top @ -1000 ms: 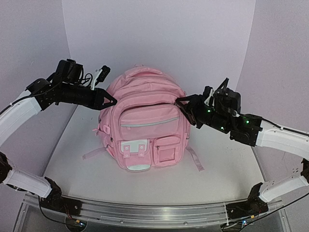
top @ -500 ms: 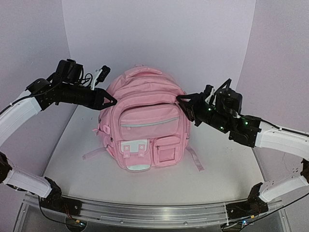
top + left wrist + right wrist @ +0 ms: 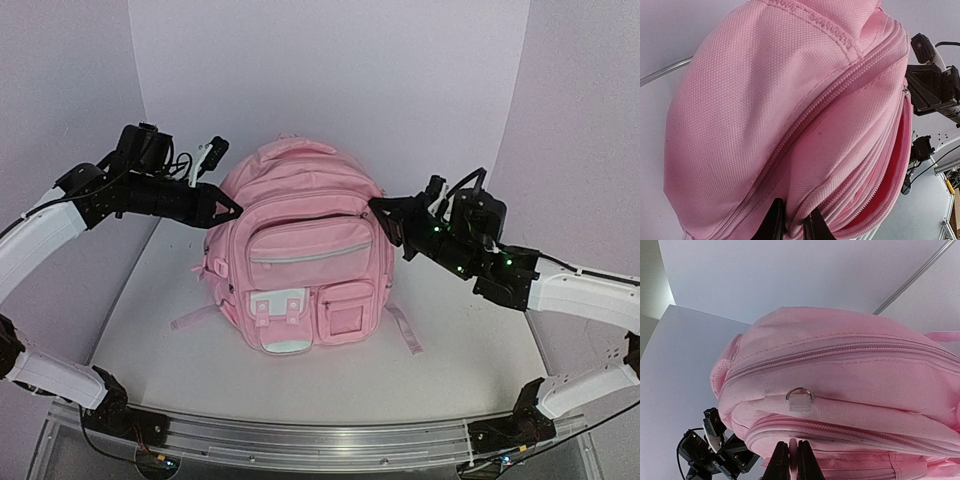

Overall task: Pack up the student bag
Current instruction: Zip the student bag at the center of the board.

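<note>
The student bag [image 3: 300, 255], a large light-pink backpack, stands upright in the middle of the table, front pockets facing the arms. My left gripper [image 3: 232, 211] is at its upper left side. In the left wrist view it [image 3: 792, 222] is shut on a fold of the bag's fabric [image 3: 765, 100] beside a zip. My right gripper [image 3: 378, 207] is at the bag's upper right side. In the right wrist view it [image 3: 794, 452] is shut on a thin pink tab at a zip line of the bag [image 3: 855, 365]. A zip gap [image 3: 896, 160] shows darker pink inside.
White walls stand close behind and at both sides of the bag. Loose shoulder straps [image 3: 405, 330] lie on the table at each side of the bag. A small metal D-ring [image 3: 799, 394] sits on the bag's side above my right fingers.
My right arm has drawn slightly to the right, still pinching the pink tab. My left arm and the bag have stayed put.
</note>
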